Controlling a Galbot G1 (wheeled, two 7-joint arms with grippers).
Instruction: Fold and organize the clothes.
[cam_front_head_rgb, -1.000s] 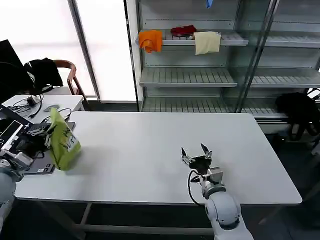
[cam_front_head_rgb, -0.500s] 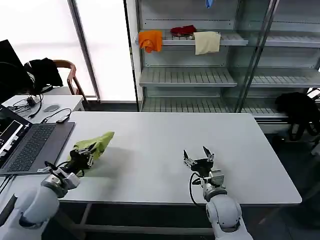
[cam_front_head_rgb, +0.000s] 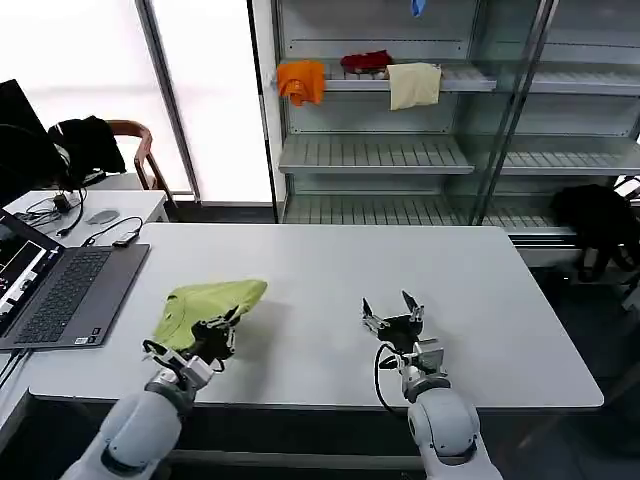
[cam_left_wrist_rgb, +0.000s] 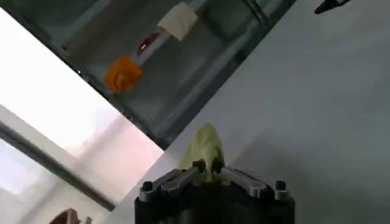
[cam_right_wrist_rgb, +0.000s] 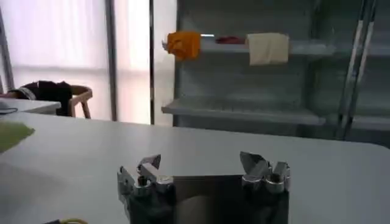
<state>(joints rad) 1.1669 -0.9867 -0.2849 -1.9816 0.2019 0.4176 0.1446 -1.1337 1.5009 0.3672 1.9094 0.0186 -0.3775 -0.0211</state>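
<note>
The lime yellow-green T-shirt hangs from my left gripper above the white table, left of centre, next to the laptop. My left gripper is at the shirt's near edge, shut on a pinch of the fabric. In the left wrist view the green cloth rises from between the closed fingertips of the left gripper. My right gripper is held above the table right of centre, open and holding nothing. The right wrist view shows its two fingertips wide apart and a corner of the shirt far off.
An open laptop sits at the table's left end with cables beyond it. Metal shelves behind the table carry orange, red and cream cloths. Black garments lie on a chair and at the far right.
My left gripper has carried the shirt from above the laptop rightward and lower over the table, where it is still held in the air. The right gripper has stayed in place.
</note>
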